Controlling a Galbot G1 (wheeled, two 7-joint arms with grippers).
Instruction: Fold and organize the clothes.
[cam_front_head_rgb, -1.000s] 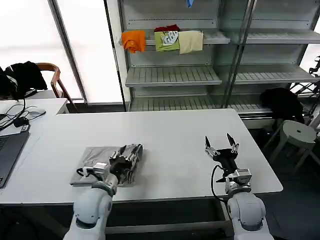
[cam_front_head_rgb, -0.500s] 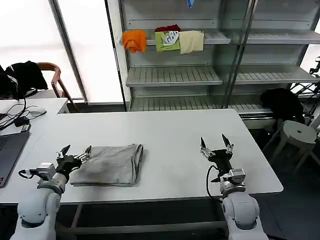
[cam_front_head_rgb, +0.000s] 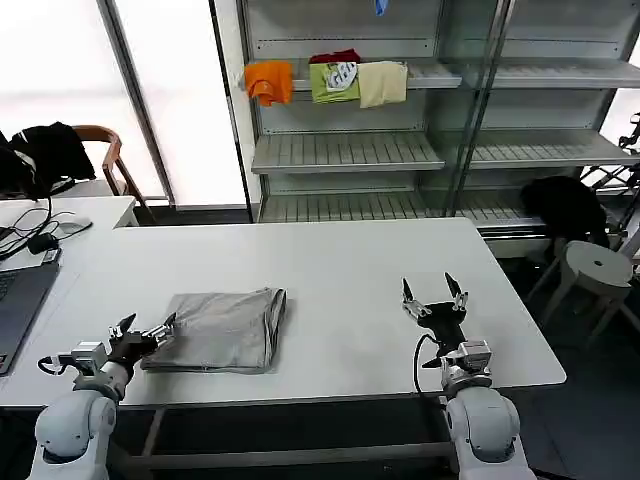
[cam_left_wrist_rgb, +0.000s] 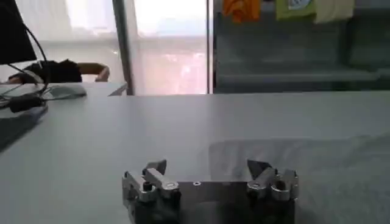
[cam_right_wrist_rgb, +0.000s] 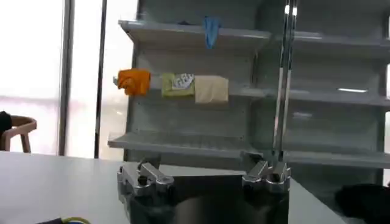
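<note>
A light grey shirt (cam_front_head_rgb: 225, 329) lies folded into a rectangle on the white table (cam_front_head_rgb: 340, 270), left of centre. In the left wrist view its near corner (cam_left_wrist_rgb: 304, 164) spreads just ahead of the fingers. My left gripper (cam_front_head_rgb: 142, 331) hovers open at the shirt's left edge, near the table's front, holding nothing. My right gripper (cam_front_head_rgb: 431, 292) stands open and empty over the table's right part, well away from the shirt. Both wrist views show their jaws spread wide: left gripper (cam_left_wrist_rgb: 207, 169), right gripper (cam_right_wrist_rgb: 204, 168).
A laptop (cam_front_head_rgb: 15, 305) and cables lie on the table's left end. Behind the table a shelf unit (cam_front_head_rgb: 345, 150) carries folded orange (cam_front_head_rgb: 268, 80), green (cam_front_head_rgb: 335, 78) and cream (cam_front_head_rgb: 382, 82) garments. A stool (cam_front_head_rgb: 590, 270) and a black garment (cam_front_head_rgb: 565, 205) sit at the right.
My left gripper has let go of the shirt's right part and swung back to its left edge, now open. The shirt lies flatter. The right gripper shifted slightly.
</note>
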